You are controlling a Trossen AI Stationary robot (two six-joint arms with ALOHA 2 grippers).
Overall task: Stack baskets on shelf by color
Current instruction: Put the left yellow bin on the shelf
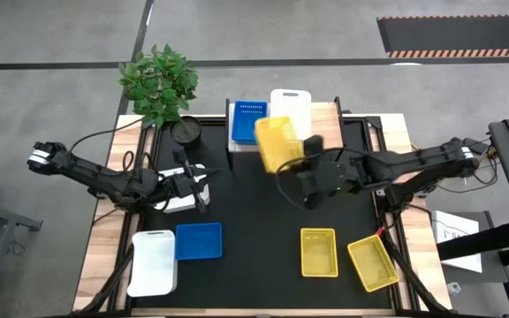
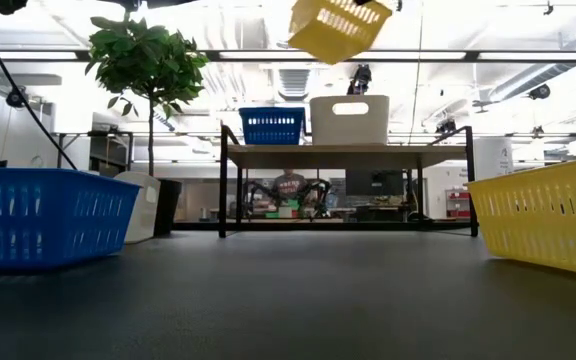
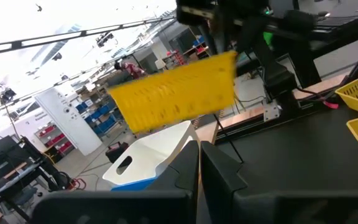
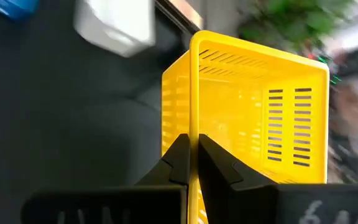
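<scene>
My right gripper (image 1: 300, 164) is shut on a yellow basket (image 1: 277, 143), held high in front of the shelf (image 1: 330, 117); the low view shows the basket (image 2: 336, 28) tilted above the shelf top (image 2: 348, 152). A blue basket (image 1: 248, 119) and a white basket (image 1: 291, 109) stand on the shelf. On the mat rest a white basket (image 1: 153, 261), a blue basket (image 1: 199, 241) and two yellow baskets (image 1: 318, 252) (image 1: 374, 263). My left gripper (image 1: 198, 187) is at mid-left, shut, with another white basket (image 1: 180, 196) on the mat well below it. My right gripper pinches one wall of the yellow basket at its rim (image 4: 194, 118), one finger inside and one outside. The basket is lifted clear and tilted, its open side turned sideways. My left gripper (image 3: 199, 163) hovers above the white basket, touching nothing. The basket sits tilted.
A potted plant (image 1: 160, 84) and its black pot (image 1: 186, 132) stand at the far left corner beside the shelf. Wooden table edges (image 1: 104, 256) flank the black mat. Open mat lies in the middle between the arms (image 1: 254, 212).
</scene>
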